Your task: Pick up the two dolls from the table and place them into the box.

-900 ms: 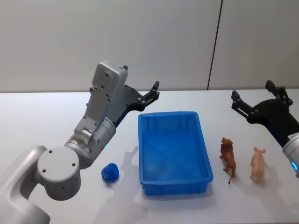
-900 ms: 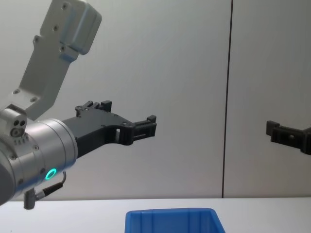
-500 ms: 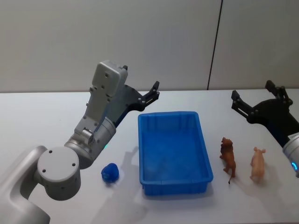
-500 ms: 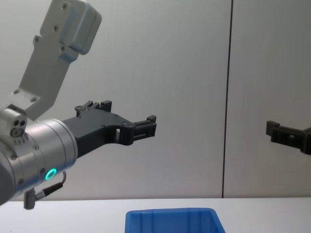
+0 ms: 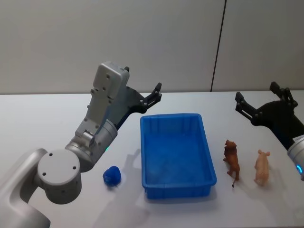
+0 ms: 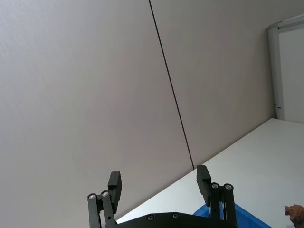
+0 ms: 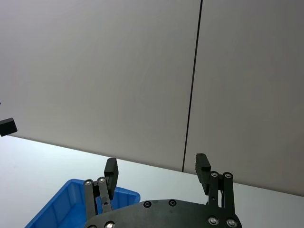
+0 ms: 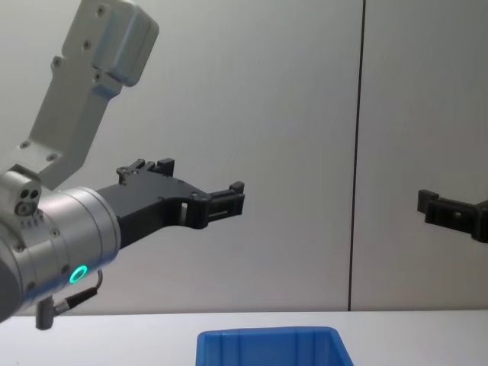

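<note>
The blue box stands empty in the middle of the white table. Two dolls stand to its right: a brown lion and, farther right, a pink pig. My left gripper hovers open above the table behind the box's left rear corner. Its wrist view shows the spread fingers with nothing between them. My right gripper is raised and open behind the two dolls, with empty fingers. In the chest view both grippers, left and right, hang well above the box rim.
A small blue lumpy toy lies on the table left of the box, near my left arm's elbow. A plain grey wall with a dark vertical seam stands behind the table. Bare tabletop stretches to the far left.
</note>
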Robot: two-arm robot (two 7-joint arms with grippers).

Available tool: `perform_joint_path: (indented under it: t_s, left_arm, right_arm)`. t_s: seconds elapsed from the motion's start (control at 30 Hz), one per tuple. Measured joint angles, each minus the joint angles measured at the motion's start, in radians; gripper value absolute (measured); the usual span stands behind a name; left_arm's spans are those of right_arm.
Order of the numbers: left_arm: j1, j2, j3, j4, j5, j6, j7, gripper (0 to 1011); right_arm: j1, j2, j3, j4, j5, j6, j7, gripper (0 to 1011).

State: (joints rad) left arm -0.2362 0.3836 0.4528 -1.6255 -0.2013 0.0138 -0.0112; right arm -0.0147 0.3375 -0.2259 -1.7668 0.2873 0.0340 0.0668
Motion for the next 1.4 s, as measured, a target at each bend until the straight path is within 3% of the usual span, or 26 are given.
perform_joint_path:
  t_s: [0.4, 0.77, 1.03, 1.4]
  left_arm:
    - [0.030, 0.043, -0.031, 0.015, -0.073, -0.009, -0.008, 1001]
    - [0.084, 0.098, -0.072, 0.052, -0.228, -0.016, -0.003, 1001]
    - [0.112, 0.117, -0.090, 0.089, -0.335, -0.014, -0.006, 1001]
    - [0.125, 0.122, -0.101, 0.143, -0.418, 0.011, -0.051, 1001]
  right_arm:
    - [0.000, 0.000, 0.000, 0.000, 0.000, 0.000, 0.000, 1001]
    - [0.000, 0.000, 0.000, 0.000, 0.000, 0.000, 0.000, 1001]
    - [0.000, 0.000, 0.000, 0.000, 0.000, 0.000, 0.000, 1001]
    - [0.000, 0.000, 0.000, 0.000, 0.000, 0.000, 0.000, 1001]
